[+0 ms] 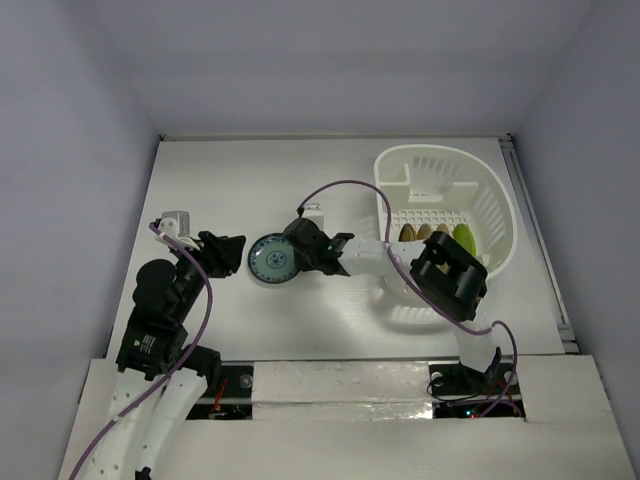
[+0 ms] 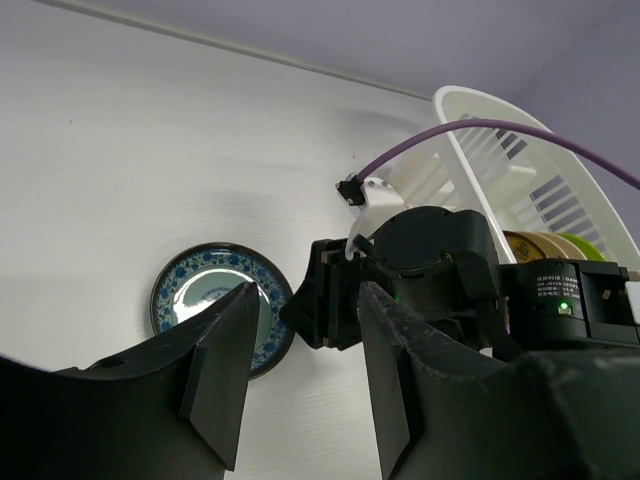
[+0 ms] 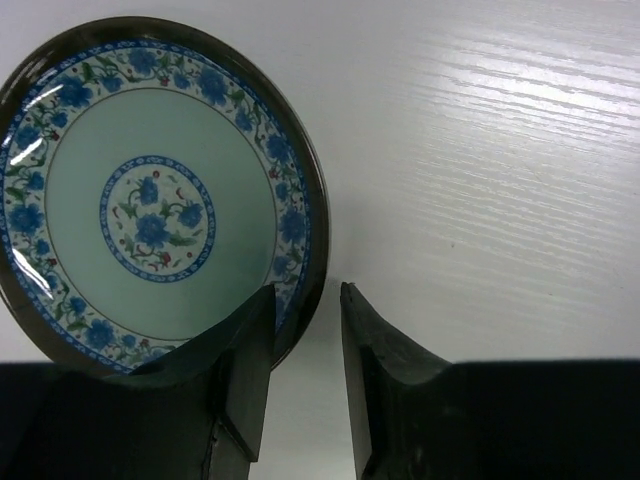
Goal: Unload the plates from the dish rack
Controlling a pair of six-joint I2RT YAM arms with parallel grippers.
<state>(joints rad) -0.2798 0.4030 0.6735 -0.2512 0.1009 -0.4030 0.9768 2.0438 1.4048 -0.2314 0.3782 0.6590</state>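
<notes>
**Teal plate down flat, right fingers astride its rim**

The teal-blue plate [image 1: 270, 260] lies flat on the surface [image 1: 230, 180], left of the dish rack [image 1: 500, 215] and between the 2 grippers. The right gripper [image 3: 307, 292] has its fingers narrowly parted, 1 over the plate's inside and 1 outside the rim. A sliver of white shows by the outer finger, so the rim looks free rather than pinched. The left gripper [image 2: 300, 390] is partly open and empty, just beside the plate's opposite edge. In the rack 4 plates [image 1: 435, 233] stand on edge, rightward of both grippers. The right arm is far nearer them, so the next reach looks like its job.
</notes>
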